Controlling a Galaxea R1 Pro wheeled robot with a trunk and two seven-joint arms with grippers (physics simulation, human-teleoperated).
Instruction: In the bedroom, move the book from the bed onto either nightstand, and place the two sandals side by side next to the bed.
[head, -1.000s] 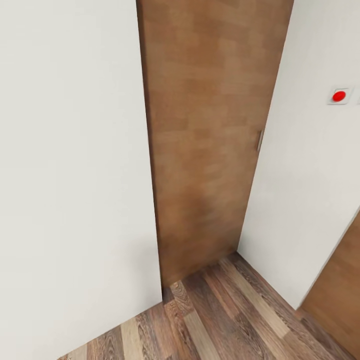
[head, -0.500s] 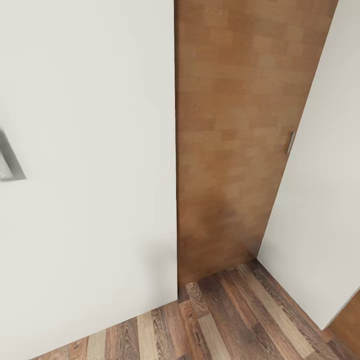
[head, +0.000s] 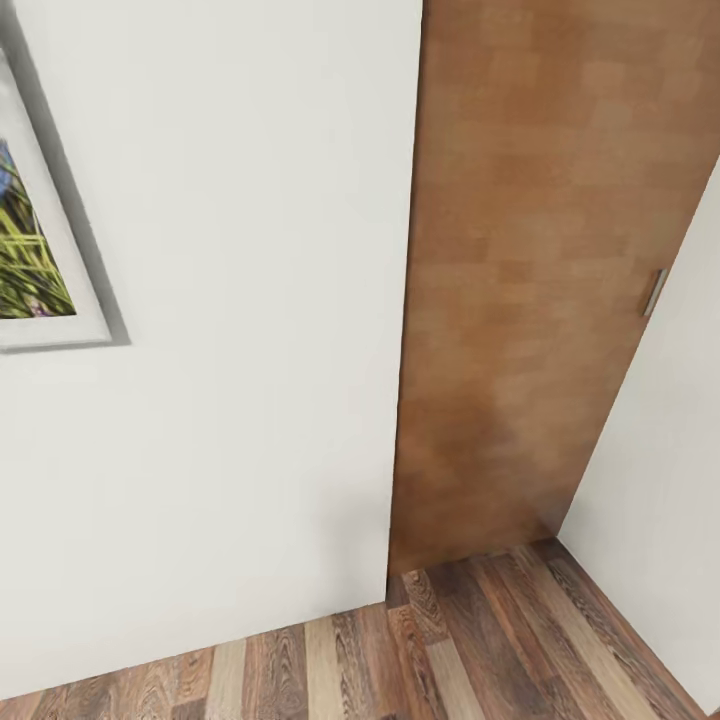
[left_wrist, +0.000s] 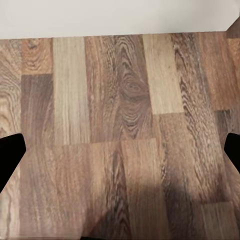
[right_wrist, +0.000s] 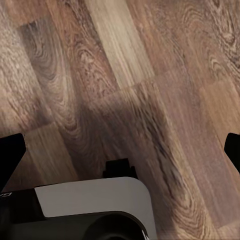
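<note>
Facing a white wall (head: 230, 400) with a framed picture (head: 30, 230) beside a closed wooden door (head: 540, 300), I am judging myself in transit, so the book, bed, nightstand and sandals are somewhere out of sight. My left end effector (left_wrist: 120, 155) and right end effector (right_wrist: 120, 150) are both hanging spread and empty over the wood-plank floor (left_wrist: 120, 100), presumably ready for travel.

wall (head: 220, 380): plain white | door (head: 540, 300): warm brown wood, patchy blocks, small grey handle (head: 654, 292) at 3 o'clock | floor (left_wrist: 120, 135): mixed dark and pale brown planks, swirling grain | picture (head: 25, 250) at 9 o'clock: pale grey frame, green-yellow grass, touch of blue
</note>
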